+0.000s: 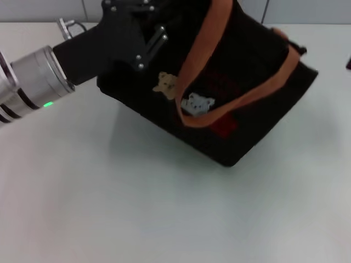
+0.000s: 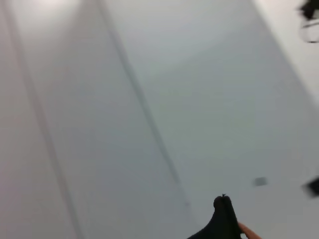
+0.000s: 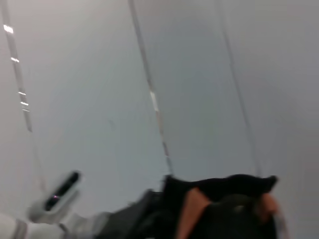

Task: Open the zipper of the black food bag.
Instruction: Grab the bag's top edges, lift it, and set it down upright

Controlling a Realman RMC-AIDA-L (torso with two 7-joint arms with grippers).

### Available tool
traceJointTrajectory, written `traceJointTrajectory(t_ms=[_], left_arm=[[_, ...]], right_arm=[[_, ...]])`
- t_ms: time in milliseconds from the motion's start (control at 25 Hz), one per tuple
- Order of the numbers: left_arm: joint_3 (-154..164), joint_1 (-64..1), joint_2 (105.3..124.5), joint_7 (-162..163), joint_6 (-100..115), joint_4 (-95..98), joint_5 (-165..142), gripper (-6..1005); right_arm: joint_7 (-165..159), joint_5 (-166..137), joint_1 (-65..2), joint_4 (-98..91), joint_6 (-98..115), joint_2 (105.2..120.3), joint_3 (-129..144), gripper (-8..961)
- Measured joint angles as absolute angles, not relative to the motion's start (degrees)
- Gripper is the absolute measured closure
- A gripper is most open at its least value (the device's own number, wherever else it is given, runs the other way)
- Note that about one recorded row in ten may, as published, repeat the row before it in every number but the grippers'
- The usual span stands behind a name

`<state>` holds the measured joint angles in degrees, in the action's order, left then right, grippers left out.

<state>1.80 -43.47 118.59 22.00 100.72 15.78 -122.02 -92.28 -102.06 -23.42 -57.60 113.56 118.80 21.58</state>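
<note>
Black food bag [image 1: 230, 93] sits on white tabletop [image 1: 164, 213], far side, turned at angle. One orange strap handle lies across bag front; tan and white bear patches [image 1: 184, 94] beside strap, red print just beyond. Left tool [image 1: 143, 11] at bag's upper left corner, over top edge; finger state cannot be determined. Right tool not visible; right wrist view shows bag top [image 3: 219, 204].

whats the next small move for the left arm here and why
Probably keep the left end effector at the top edge of the black food bag and move the bag along. It is at the bag's upper left corner, its fingers hidden, and no open zipper shows. The right arm is out of the head view.
</note>
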Motion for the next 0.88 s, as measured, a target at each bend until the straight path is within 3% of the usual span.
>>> traceJointTrajectory(t_ms=[200, 320, 360, 400, 440, 480, 520, 560, 600, 640, 680, 760, 800, 880], left_arm=[[8.14, -45.09, 118.82, 21.78, 102.75, 19.88, -121.74, 861], [9.85, -45.58, 118.92, 21.4, 102.71, 20.6, -121.66, 861], [10.38, -45.68, 118.99, 20.69, 102.72, 20.68, -121.65, 862], [10.38, -45.68, 118.99, 20.69, 102.72, 20.68, -121.65, 863], [10.55, -45.75, 119.01, 20.51, 102.82, 20.69, -121.64, 865], [10.8, -45.82, 119.01, 20.33, 102.92, 20.71, -121.6, 866], [11.06, -45.93, 119.0, 20.3, 103.0, 20.74, -121.57, 867], [11.83, -46.2, 119.0, 20.27, 103.05, 21.13, -121.52, 867], [11.83, -46.2, 119.0, 20.27, 103.05, 21.13, -121.52, 868], [12.47, -46.56, 119.09, 20.07, 103.09, 21.48, -121.5, 868], [12.47, -46.56, 119.09, 20.07, 103.09, 21.48, -121.5, 869], [13.05, -47.09, 119.12, 19.75, 103.1, 21.54, -121.49, 870], [13.05, -47.09, 119.12, 19.75, 103.1, 21.54, -121.49, 870], [13.45, -47.32, 119.12, 19.74, 103.1, 21.55, -121.34, 870]], right_arm=[[-100.6, -102.17, -26.76, -63.1, 107.93, 118.91, 26.04, 162], [-110.03, -103.3, -30.05, -66.6, 103.55, 117.62, 29.63, 161], [-118.37, -105.35, -33.29, -67.43, 102.12, 115.84, 31.03, 179], [-118.37, -105.35, -33.29, -67.43, 102.12, 115.84, 31.03, 197], [-126.46, -108.93, -37.34, -67.34, 101.89, 113.71, 31.82, 215], [-129.42, -110.94, -39.08, -66.98, 101.98, 112.8, 32.16, 233], [-129.42, -110.94, -39.08, -66.98, 101.98, 112.8, 32.16, 251], [-134.62, -114.85, -42.98, -65.48, 102.43, 110.91, 33.11, 269], [-134.62, -114.85, -42.98, -65.48, 102.43, 110.91, 33.11, 310], [-138.57, -117.57, -46.29, -63.48, 102.87, 109.34, 34.3, 352], [-138.57, -117.57, -46.29, -63.48, 102.87, 109.34, 34.3, 393], [-143.8, -119.61, -51.0, -58.87, 103.79, 106.47, 36.8, 476], [-143.8, -119.61, -51.0, -58.87, 103.79, 106.47, 36.8, 475], [-146.17, -120.21, -53.81, -55.83, 104.59, 105.03, 38.52, 472]])
